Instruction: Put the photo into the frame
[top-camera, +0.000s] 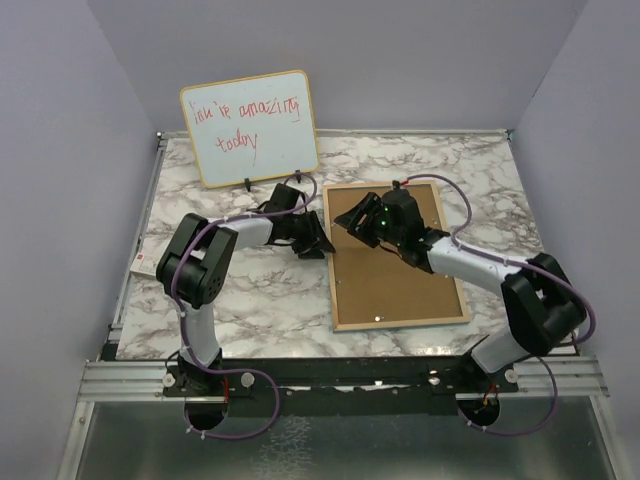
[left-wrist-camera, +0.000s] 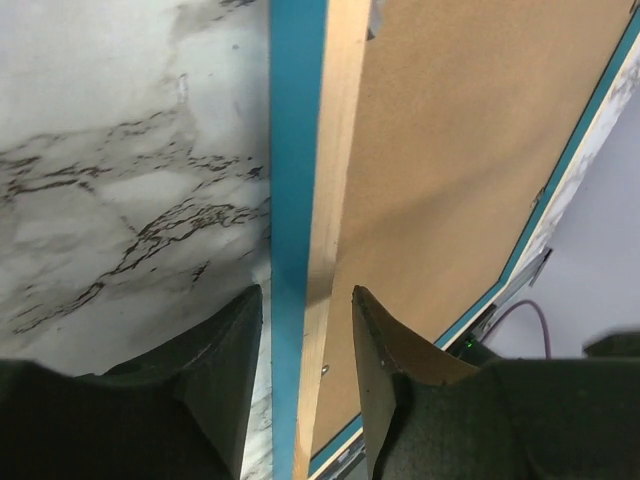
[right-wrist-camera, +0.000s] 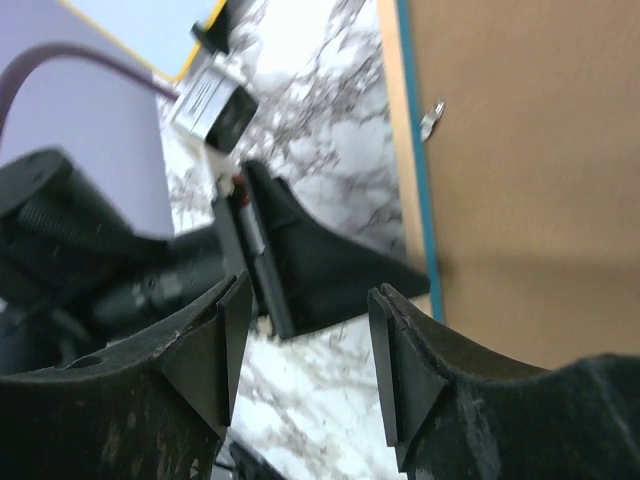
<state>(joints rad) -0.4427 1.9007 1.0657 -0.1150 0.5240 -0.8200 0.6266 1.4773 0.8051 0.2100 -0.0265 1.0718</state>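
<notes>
At the left pincer (left-wrist-camera: 305, 300): parted, holding nothing, set astride the long left rim of the frame (left-wrist-camera: 298, 150). One finger on the blue outer side, the other over the light wood strip. A thin gap on either side, so not yet clamped.

Outward from there: straight ahead along that rim, running away from the arm bases with a slight tilt. Rightward past the rim, onto the brown backing board (left-wrist-camera: 460, 150), seated in the frame and facing up. Lying flat on the right half of the desk (top-camera: 260, 300), then, glass side down.

At the right pincer (right-wrist-camera: 305, 300): likewise spread wide and empty, hanging above the frame's far left corner, just beside the left one and looking down on its dark finger.

Left arm: elbow folded high, forearm reaching right and away to the rim. Right arm: elbow out to the right, forearm sweeping left across the board.

Nearer to the rim by a clear margin: the left. Probably next: closing across the thin edge, square to its long axis.

No sign of the photo anywhere; perhaps under the board, cannot tell. At the back, a whiteboard (top-camera: 250, 128).
</notes>
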